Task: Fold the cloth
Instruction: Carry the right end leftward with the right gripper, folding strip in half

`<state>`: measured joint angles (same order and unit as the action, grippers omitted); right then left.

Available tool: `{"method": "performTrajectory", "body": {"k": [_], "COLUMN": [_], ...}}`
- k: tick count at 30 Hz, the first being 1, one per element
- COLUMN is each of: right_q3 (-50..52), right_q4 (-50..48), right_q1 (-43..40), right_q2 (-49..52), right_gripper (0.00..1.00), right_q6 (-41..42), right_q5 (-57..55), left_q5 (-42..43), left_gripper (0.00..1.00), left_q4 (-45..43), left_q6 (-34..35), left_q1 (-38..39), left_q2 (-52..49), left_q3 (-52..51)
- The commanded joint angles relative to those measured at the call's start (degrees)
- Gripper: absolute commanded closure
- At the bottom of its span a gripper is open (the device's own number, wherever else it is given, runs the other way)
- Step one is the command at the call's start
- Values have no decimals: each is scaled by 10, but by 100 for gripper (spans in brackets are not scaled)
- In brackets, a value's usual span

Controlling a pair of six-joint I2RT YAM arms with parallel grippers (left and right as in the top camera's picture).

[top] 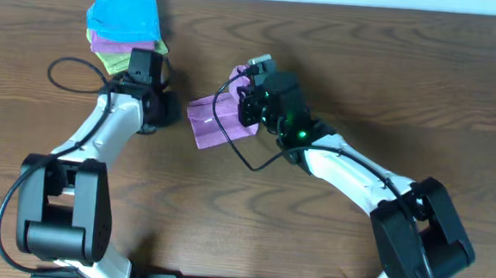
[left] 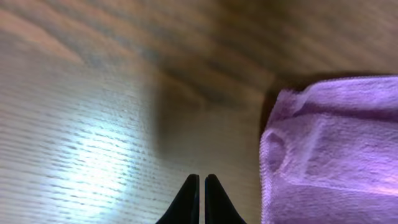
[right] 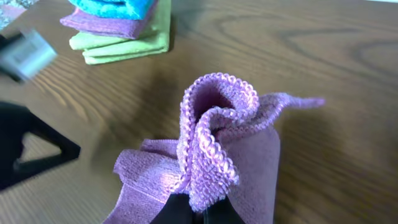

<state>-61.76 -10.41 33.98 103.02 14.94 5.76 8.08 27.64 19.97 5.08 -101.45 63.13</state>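
Farthest to the left of the cloth (top: 208, 121), and toward the far edge of the table (top: 382, 61), sat a stack of folded cloths (top: 124, 28) with blue on top, then purple, then green. It lay well apart from the cloth and we judged it no part of this fold.

Nearer, just to the left of the cloth, the left gripper (left: 199, 198) hung low over bare wood. Its fingers were pressed together with nothing between them. In the left wrist view the cloth's rumpled left edge (left: 273, 143) lay beside the fingertips but did not touch them. We took this arm to be waiting there so it could pin or catch that edge when needed.

The cloth itself lay at the middle of the table. Its left part rested flat on the wood and its right part was gathered upward.

Over that right part stood the right gripper (top: 248, 104). In the right wrist view a bunched, stitched hem (right: 214, 124) rose from between its dark fingers (right: 171, 211), curling over itself. The fingertips were mostly buried under fabric, so we could only say the jaws appeared clamped on that hem. Holding one edge up while the rest lay flat suited carrying it across to make the fold. We judged the fold begun but not laid.
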Motion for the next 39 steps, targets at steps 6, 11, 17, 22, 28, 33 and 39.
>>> {"method": "performTrajectory", "body": {"k": [6, 11, 17, 22, 28, 33, 39], "right_q3": [-27, -37, -37, -37, -38, -46, -85], "right_q4": [14, 25, 31, 31, 22, 4, 12], "right_q1": [13, 39, 66, 76, 90, 103, 111], "right_q2": [6, 6, 7, 17, 35, 45, 74], "right_gripper": [99, 99, 99, 99, 99, 99, 99], "right_q6": [-42, -71, -89, -91, -95, -94, -94], "right_q5": [12, 11, 0, 0, 0, -16, -17], "left_q5": [36, 36, 40, 43, 51, 49, 29], "left_gripper": [94, 94, 94, 94, 94, 94, 94], "left_q4": [-39, -52, -59, -59, -58, -59, -56], "left_q6": [28, 44, 49, 49, 49, 49, 49], "left_q1": [0, 0, 0, 0, 0, 0, 0], "left_q2": [9, 8, 8, 8, 8, 8, 3], "left_q3": [-37, -37, -38, -38, -38, -38, -39]}}
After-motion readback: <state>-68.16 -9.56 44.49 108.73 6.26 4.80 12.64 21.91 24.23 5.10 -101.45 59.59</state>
